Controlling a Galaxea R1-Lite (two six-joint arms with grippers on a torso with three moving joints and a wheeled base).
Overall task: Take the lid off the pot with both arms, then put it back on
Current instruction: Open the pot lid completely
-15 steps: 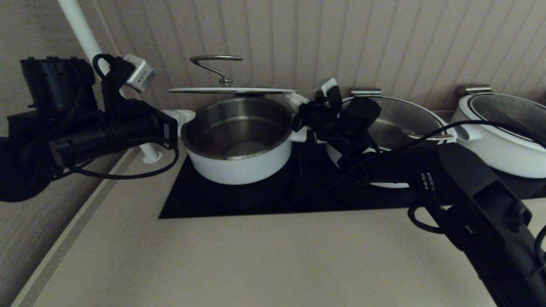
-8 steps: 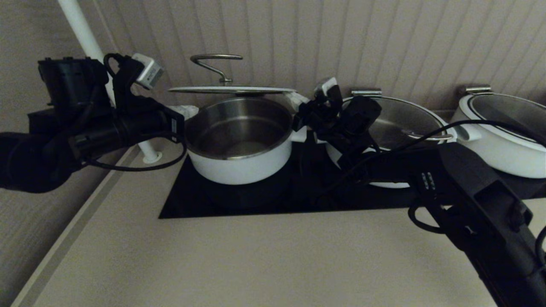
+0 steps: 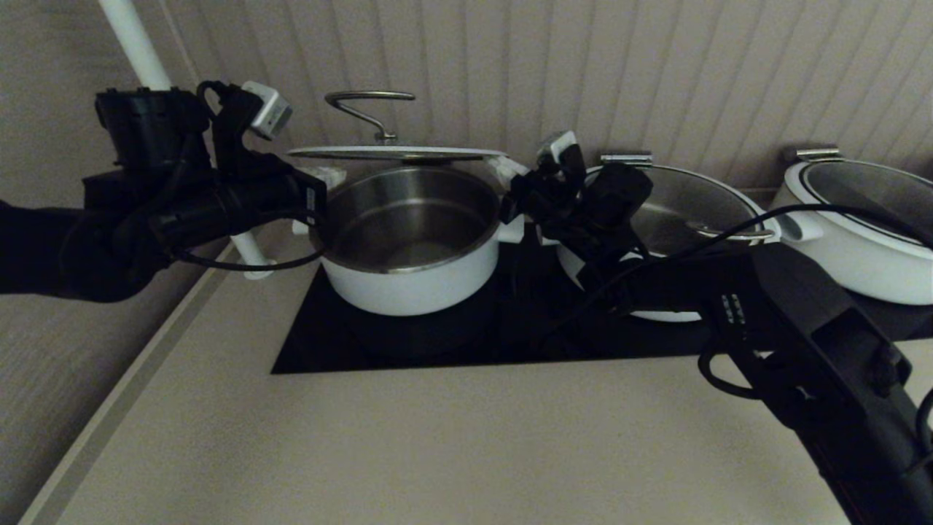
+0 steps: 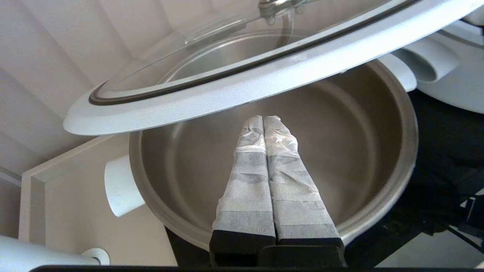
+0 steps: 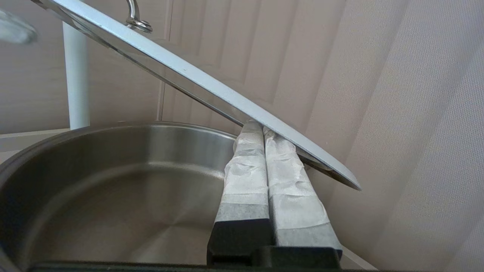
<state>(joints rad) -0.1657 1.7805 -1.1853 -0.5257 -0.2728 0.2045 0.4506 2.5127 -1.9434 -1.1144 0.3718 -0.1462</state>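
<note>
The small white pot [image 3: 408,284] stands open on the black cooktop; its steel inside shows in the left wrist view [image 4: 340,151] and the right wrist view [image 5: 113,170]. The glass lid [image 3: 393,153] with its wire handle hangs level a little above the pot's rim. My right gripper [image 3: 510,169] is shut, its fingertips [image 5: 261,130] pressed under the lid's right edge [image 5: 211,90]. My left gripper [image 3: 326,179] is shut, its fingertips [image 4: 263,120] just under the lid's left rim [image 4: 227,96], over the pot. I cannot tell whether they touch the rim.
Two wider white pots stand to the right, one [image 3: 678,211] right behind my right arm, one [image 3: 860,240] at the far right. A white pipe [image 3: 138,51] rises at the back left. The ribbed wall is close behind the pots. The beige counter [image 3: 437,452] lies in front.
My left arm has moved right and slightly up, bringing its fingers from beside the pot's left handle to under the lid's left edge. The lid, pot and right arm have not moved.
</note>
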